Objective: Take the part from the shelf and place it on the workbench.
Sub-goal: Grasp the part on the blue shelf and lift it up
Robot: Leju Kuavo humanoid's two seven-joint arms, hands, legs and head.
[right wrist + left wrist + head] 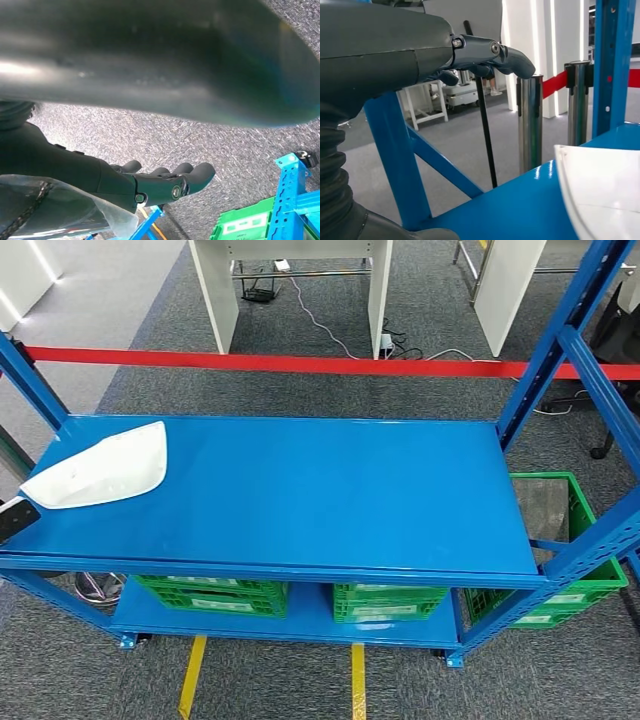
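The white part (102,467) lies at the left end of the blue shelf (317,490), its tip close to the front left corner. My left hand (486,55) hovers beside that end, fingers extended and holding nothing; my right hand (166,182) hangs open over the carpet. The part looks smooth, thin and curved, so a careless approach could nudge it off the near edge, or a shallow grip could let it slip.

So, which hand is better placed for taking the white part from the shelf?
The left hand: the white part lies at the shelf's left end, close beside it. The right hand hangs low over the carpet.
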